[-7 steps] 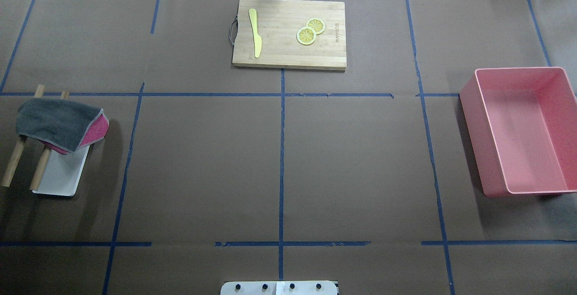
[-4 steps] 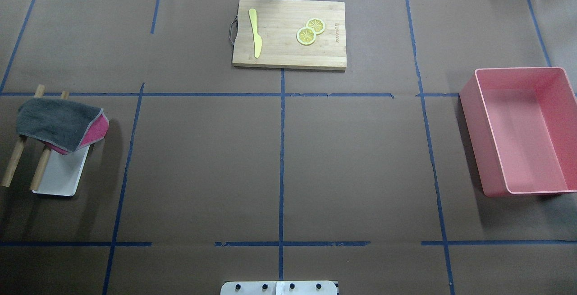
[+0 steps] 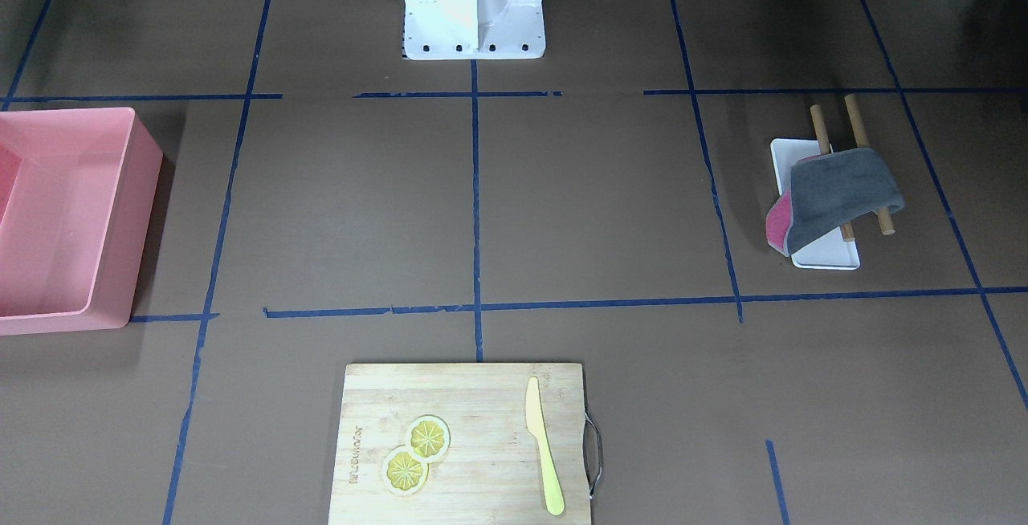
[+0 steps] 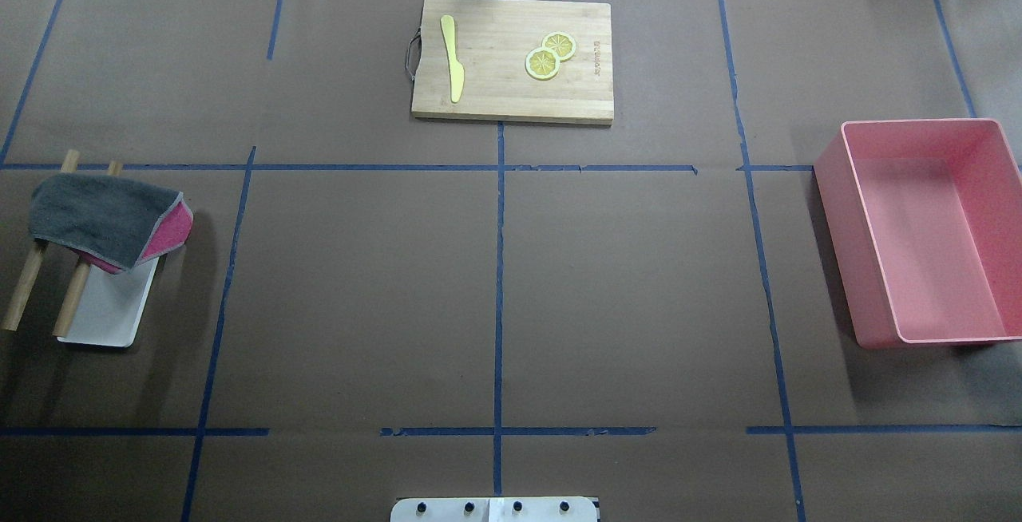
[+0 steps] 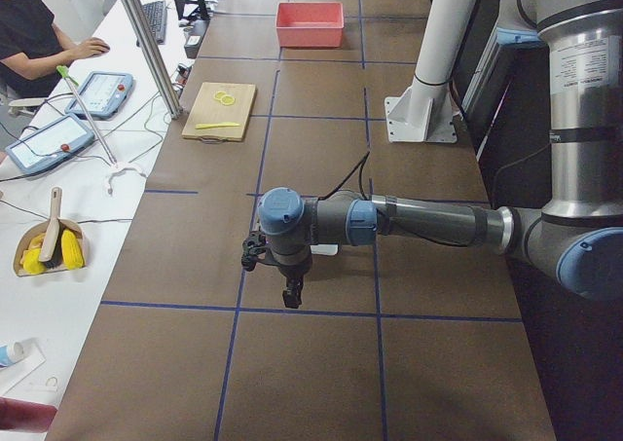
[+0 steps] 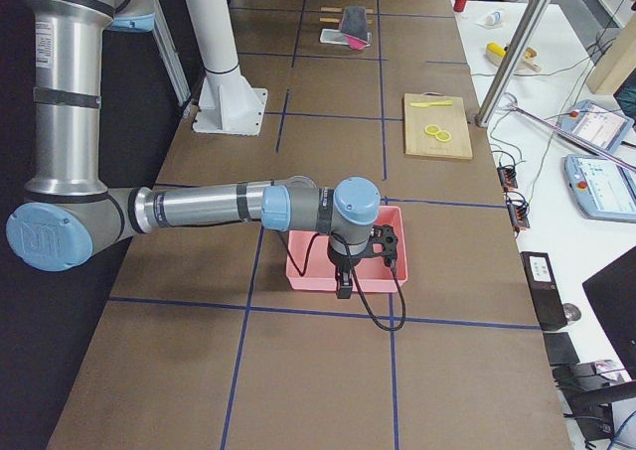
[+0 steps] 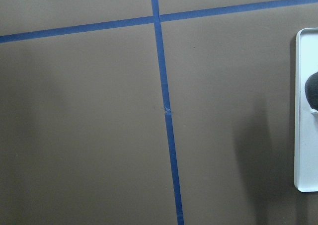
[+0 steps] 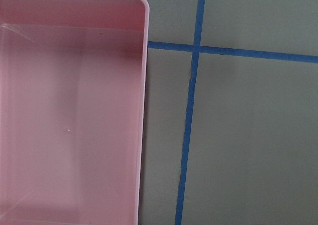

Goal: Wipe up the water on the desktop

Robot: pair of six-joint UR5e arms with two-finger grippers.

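The desktop is dark brown with blue tape lines; I see no water on it. A grey and pink cloth hangs over two wooden rods above a white tray at the left side; it also shows in the front-facing view. My left gripper hangs over the desktop beside the tray. My right gripper hangs by the right edge of the pink bin. Both show only in the side views, so I cannot tell whether they are open or shut.
The pink bin stands at the right side, nothing in it. A bamboo cutting board at the far middle holds a yellow knife and two lemon slices. The robot's base stands at the near edge.
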